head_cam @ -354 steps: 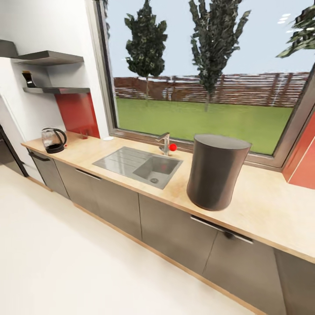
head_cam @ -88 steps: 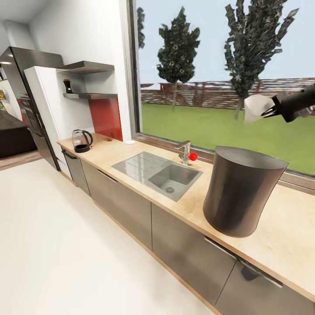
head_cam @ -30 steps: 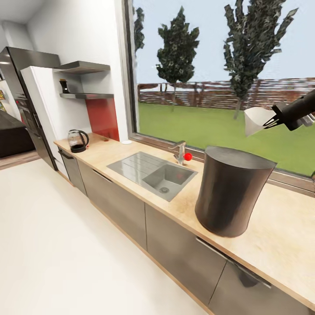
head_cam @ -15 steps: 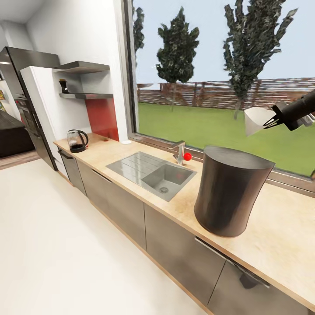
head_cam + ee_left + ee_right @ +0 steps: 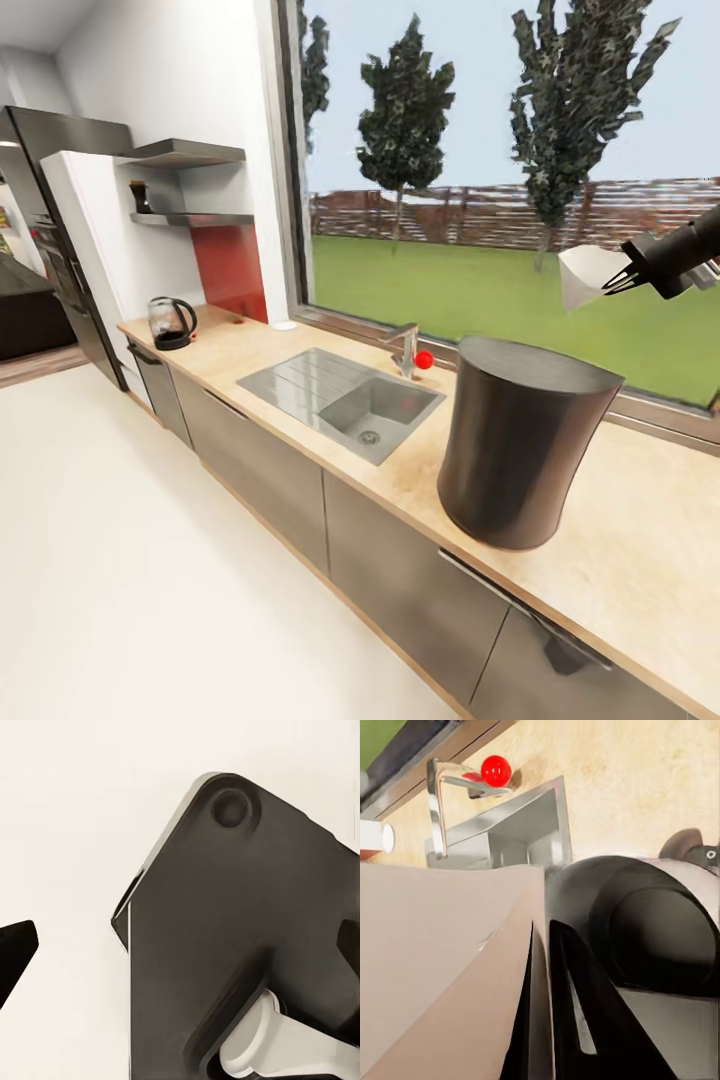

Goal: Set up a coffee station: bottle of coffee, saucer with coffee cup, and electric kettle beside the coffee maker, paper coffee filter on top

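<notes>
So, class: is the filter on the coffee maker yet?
No: the right gripper holds the filter above the coffee maker, apart.

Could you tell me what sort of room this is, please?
Most likely a home kitchen: a long light wood-grain countertop over grey cabinet fronts, an inset steel sink with a tap, and a clear glass kettle.

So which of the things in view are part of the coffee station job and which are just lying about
Job: tall dark grey cylinder coffee maker, white paper filter in right gripper, glass kettle, dark coffee jar.
Lying about: steel sink, tap, red ball.
</notes>
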